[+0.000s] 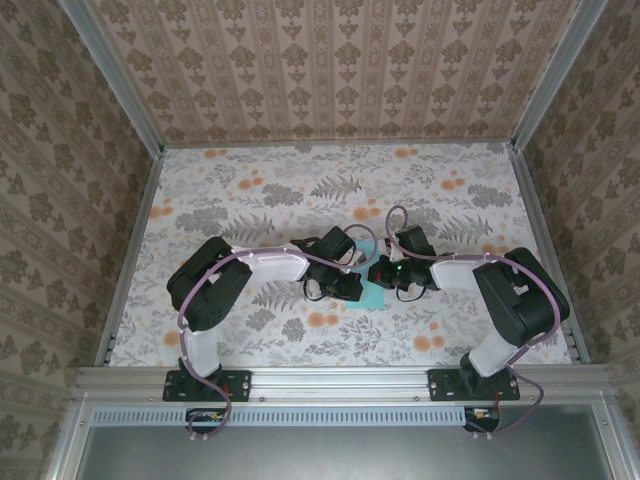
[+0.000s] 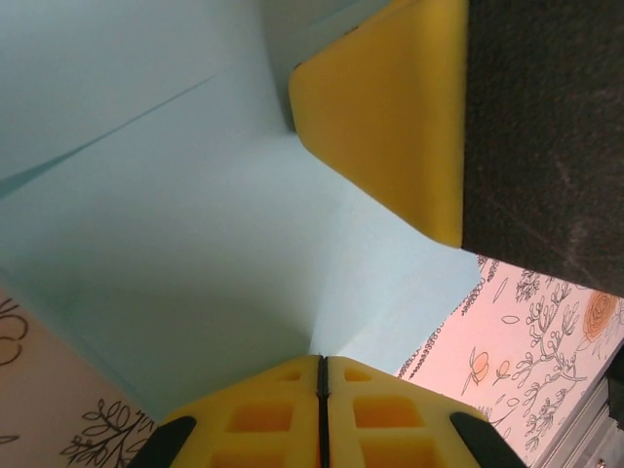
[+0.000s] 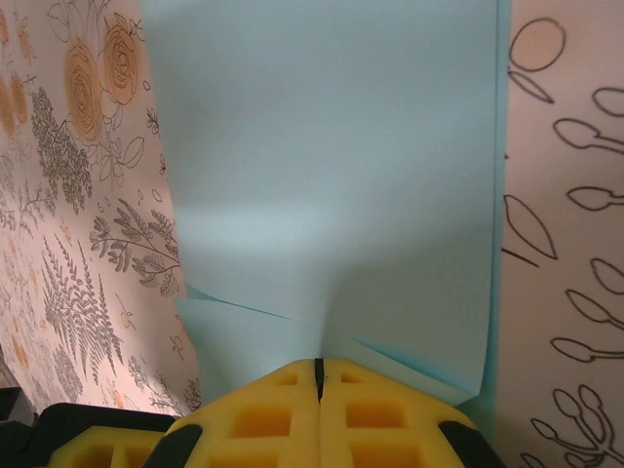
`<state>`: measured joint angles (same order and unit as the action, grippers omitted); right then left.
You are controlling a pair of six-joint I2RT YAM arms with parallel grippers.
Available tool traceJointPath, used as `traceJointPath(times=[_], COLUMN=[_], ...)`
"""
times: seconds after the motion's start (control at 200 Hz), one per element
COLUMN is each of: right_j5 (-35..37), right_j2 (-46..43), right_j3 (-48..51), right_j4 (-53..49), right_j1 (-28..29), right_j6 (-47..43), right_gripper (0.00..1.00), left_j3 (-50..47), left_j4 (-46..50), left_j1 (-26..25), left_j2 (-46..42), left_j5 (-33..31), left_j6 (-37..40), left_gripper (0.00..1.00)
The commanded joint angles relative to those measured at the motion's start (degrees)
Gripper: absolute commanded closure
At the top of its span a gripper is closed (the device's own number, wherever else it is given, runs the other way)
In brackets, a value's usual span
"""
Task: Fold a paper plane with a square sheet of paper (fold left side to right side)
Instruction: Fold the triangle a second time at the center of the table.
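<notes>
Cyan-blue thin square paper sheet point(image 3: 322, 175), pinched by left claw point(image 2: 319, 369) and right claw point(image 3: 319, 370); best carried toward 3 o'clock, edges aligned squarely.

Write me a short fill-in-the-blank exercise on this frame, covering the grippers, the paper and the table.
1. The right gripper is ____ on the edge of the sheet of paper.
2. The left gripper has fingers coloured ____.
3. The table has a cover printed with grey leaves and orange ____.

Missing words: shut; yellow; flowers.
</notes>
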<state>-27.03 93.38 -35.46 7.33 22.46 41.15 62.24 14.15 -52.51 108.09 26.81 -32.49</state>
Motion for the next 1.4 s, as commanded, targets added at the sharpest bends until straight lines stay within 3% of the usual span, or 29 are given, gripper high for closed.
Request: traceJointPath(times=[0.0, 0.755, 1.035, 1.3, 1.395], right_j5=[2.3, 2.8, 2.1, 8.0, 9.4], right_j2=[1.6, 2.6, -2.6, -13.1, -17.5], right_j3=[0.5, -0.8, -2.2, 0.0, 2.4], right_j4=[-4.6, -6.2, -5.7, -9.9, -10.0], right_j1=[0.2, 0.1, 0.1, -1.3, -2.4], right_j6=[-0.2, -1.4, -1.5, -3.9, -3.7], right_gripper=[1.00, 1.00, 1.00, 0.70, 0.61], left_j3=[-1.5, -13.6, -14.2, -10.8, -8.3], left_j4=[0.5, 0.2, 0.3, -3.9, -4.6], left_j1=[-0.1, 0.3, 5.0, 8.8, 9.2], left_j2=[0.8, -9.3, -16.8, -15.7, -12.8], left_j5=[0.5, -0.1, 1.4, 3.7, 4.2], left_j6=[0.4, -1.9, 1.4, 3.4, 4.3], left_gripper=[0.91, 0.91, 0.83, 0.57, 0.53])
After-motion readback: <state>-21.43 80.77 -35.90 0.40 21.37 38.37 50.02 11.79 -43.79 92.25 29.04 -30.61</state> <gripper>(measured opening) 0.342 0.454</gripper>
